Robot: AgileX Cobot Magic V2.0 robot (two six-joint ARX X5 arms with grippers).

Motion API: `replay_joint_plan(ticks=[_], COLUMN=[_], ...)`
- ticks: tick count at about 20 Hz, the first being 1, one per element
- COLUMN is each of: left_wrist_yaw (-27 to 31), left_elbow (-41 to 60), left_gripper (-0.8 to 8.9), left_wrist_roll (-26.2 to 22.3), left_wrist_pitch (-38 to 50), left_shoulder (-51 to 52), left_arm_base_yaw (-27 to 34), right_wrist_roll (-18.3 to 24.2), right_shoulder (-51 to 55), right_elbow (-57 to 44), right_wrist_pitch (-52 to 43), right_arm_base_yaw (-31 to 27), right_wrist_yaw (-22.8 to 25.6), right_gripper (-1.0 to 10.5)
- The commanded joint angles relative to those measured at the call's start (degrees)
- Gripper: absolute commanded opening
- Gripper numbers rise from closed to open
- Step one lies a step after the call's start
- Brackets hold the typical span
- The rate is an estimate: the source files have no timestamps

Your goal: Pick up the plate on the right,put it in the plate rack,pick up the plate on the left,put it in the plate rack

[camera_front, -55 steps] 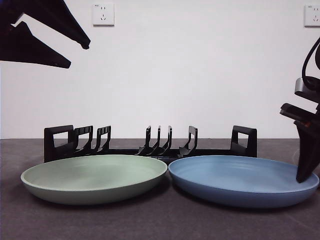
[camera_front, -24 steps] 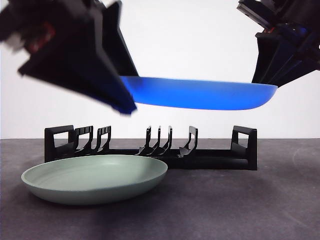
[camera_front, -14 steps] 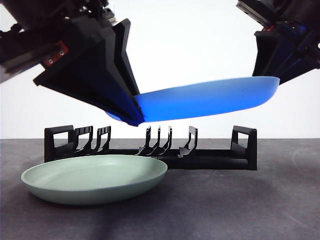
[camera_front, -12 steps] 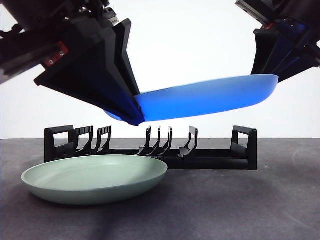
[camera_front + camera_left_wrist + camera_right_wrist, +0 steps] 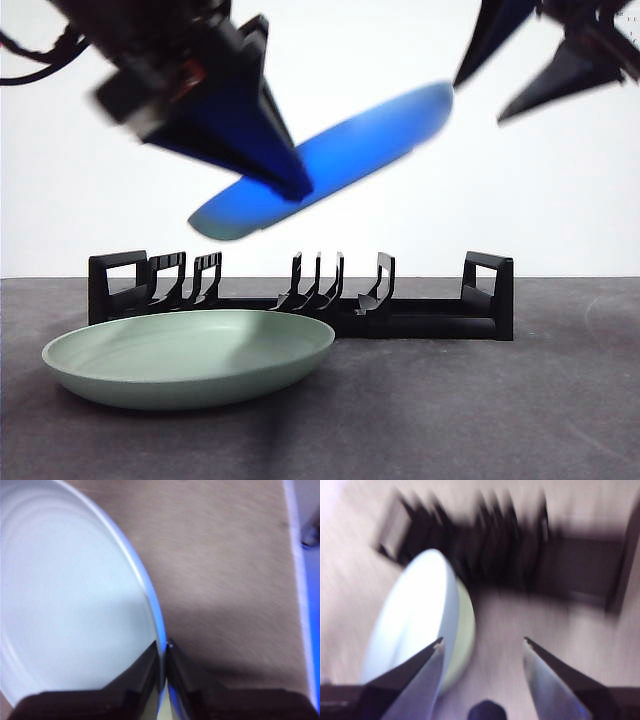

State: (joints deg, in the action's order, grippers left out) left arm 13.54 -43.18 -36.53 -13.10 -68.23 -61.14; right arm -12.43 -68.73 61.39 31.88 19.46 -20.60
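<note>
The blue plate [image 5: 340,160] hangs tilted in the air above the plate rack [image 5: 420,322], its right edge raised. My left gripper [image 5: 293,185] is shut on its lower left rim; the left wrist view shows the jaws [image 5: 164,647] pinching the rim of the blue plate [image 5: 75,605]. My right gripper [image 5: 485,95] is open at the upper right, apart from the plate. In the blurred right wrist view, that gripper [image 5: 482,642] has nothing between its jaws, with the blue plate [image 5: 415,630] beyond them. The green plate [image 5: 190,355] lies flat on the table in front of the rack's left half.
The dark table [image 5: 480,410] stretches in front of the rack. The rack's upright prongs [image 5: 318,280] and end handles [image 5: 488,285] stand behind the green plate. A white wall fills the background.
The right gripper has let go of the blue plate's right rim and drawn up and away. The left gripper has tipped the plate much steeper, right edge up.
</note>
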Motion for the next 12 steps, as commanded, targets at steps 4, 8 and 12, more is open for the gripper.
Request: replay_joint_plan(ticks=[4, 8, 12], left_wrist_yaw=[3.13, -9.53, -27.17], left_elbow=[-0.33, -4.92, -9.7], left_gripper=[-0.08, -0.09, -0.09], left_wrist_roll=[13.07, 22.8, 31.5], left_wrist_pitch=[9.84, 9.7, 9.62], left_shoulder=[1.51, 1.79, 1.66], left_arm_base_yaw=[4.61, 15.85, 27.87], right_wrist_roll=[-0.31, -0.13, -0.13], right_shoulder=[6.62, 8.2, 8.17], right_elbow=[0.42, 0.42, 0.42], right_wrist_pitch=[-10.01, -9.94, -9.44], right_arm_base_yaw=[-1.84, -3.48, -3.72], right_wrist_yaw=[7.08, 9.09, 9.05], right_gripper=[2.5, 2.5, 2.5])
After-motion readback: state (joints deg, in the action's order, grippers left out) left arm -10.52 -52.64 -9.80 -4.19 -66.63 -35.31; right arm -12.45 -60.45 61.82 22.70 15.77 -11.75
